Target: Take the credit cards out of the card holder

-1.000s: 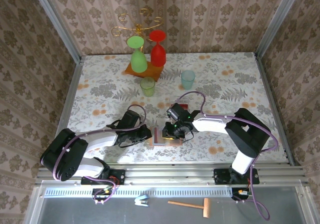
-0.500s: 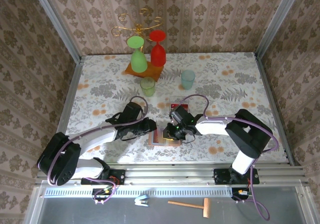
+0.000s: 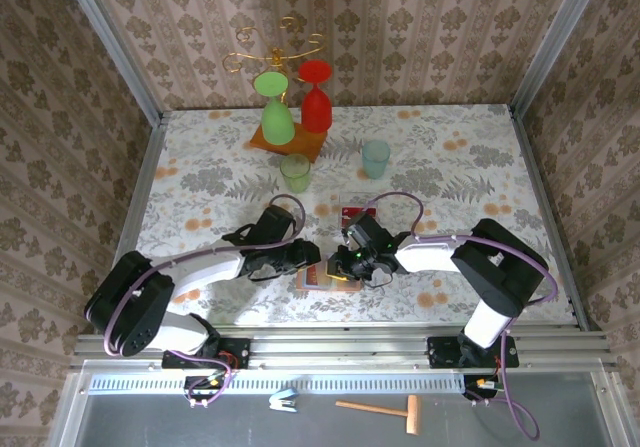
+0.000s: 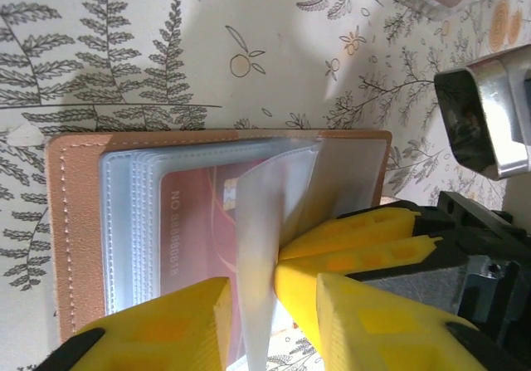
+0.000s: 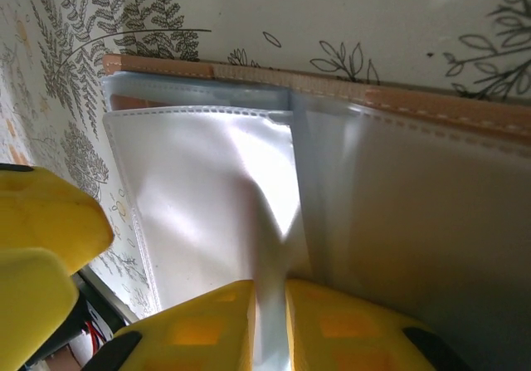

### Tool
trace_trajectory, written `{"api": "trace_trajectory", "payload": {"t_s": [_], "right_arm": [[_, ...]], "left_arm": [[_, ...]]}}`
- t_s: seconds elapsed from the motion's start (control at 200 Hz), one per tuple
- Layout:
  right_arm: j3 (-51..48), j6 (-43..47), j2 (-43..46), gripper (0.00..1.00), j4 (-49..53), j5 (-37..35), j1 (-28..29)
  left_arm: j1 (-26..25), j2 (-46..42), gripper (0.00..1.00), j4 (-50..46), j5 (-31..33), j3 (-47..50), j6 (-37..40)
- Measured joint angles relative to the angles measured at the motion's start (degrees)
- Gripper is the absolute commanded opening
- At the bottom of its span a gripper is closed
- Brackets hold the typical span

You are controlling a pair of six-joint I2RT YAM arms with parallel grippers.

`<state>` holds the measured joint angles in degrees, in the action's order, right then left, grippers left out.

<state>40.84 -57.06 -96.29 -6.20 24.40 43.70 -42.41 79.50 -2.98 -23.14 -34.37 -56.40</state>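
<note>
The card holder (image 3: 318, 279) lies open on the table between my two grippers, tan leather (image 4: 68, 222) outside with clear plastic sleeves (image 5: 199, 188) inside. A red credit card (image 4: 199, 222) sits in one sleeve. Another red card (image 3: 352, 210) lies on the table behind the right arm. My right gripper (image 5: 270, 325) (image 3: 341, 264) is part open against one clear sleeve and holds it up off the stack. My left gripper (image 4: 270, 309) (image 3: 311, 257) stands open over the holder's left part. The lifted sleeve and the right gripper's fingertips (image 4: 357, 230) are between its jaws.
A wooden stand base (image 3: 287, 143) with a green and a red upturned glass is at the back. A green cup (image 3: 295, 172) and a pale blue cup (image 3: 375, 157) stand mid-table. The table's front edge is just below the holder.
My left gripper has moved right, up to the card holder, and has opened. The right gripper has turned slightly in place, uncovering more of the red card on the table behind it.
</note>
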Motion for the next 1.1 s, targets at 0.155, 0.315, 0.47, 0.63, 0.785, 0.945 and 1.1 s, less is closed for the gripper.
{"api": "trace_trajectory", "payload": {"t_s": [0.155,0.315,0.47,0.63,0.785,0.945,1.1], "right_arm": [[-0.09,-0.17,0.02,0.17,-0.17,0.07,-0.07],[-0.09,-0.2,0.04,0.18,-0.28,0.07,-0.07],[-0.09,-0.2,0.48,0.18,-0.28,0.04,-0.07],[-0.09,-0.22,2.16,0.2,0.44,-0.2,-0.07],[-0.09,-0.2,5.55,0.21,2.19,-1.03,-0.07],[-0.07,-0.17,9.57,0.21,5.11,-2.12,-0.28],[-0.07,0.07,13.35,0.22,8.24,-3.45,-1.38]], "left_arm": [[-0.48,1.53,0.3,1.03,-0.02,0.0,-0.63],[-0.7,2.6,0.27,2.34,-0.07,0.0,-1.07],[-0.74,3.17,0.25,3.19,-0.24,0.0,-1.31],[-0.74,3.34,0.25,3.63,-0.46,0.0,-1.6],[-0.92,3.39,0.25,3.91,-0.7,0.0,-1.88],[-1.07,3.39,0.27,3.91,-1.09,0.0,-1.9],[-1.29,3.39,0.31,3.8,-1.11,-0.2,-1.92]]}}
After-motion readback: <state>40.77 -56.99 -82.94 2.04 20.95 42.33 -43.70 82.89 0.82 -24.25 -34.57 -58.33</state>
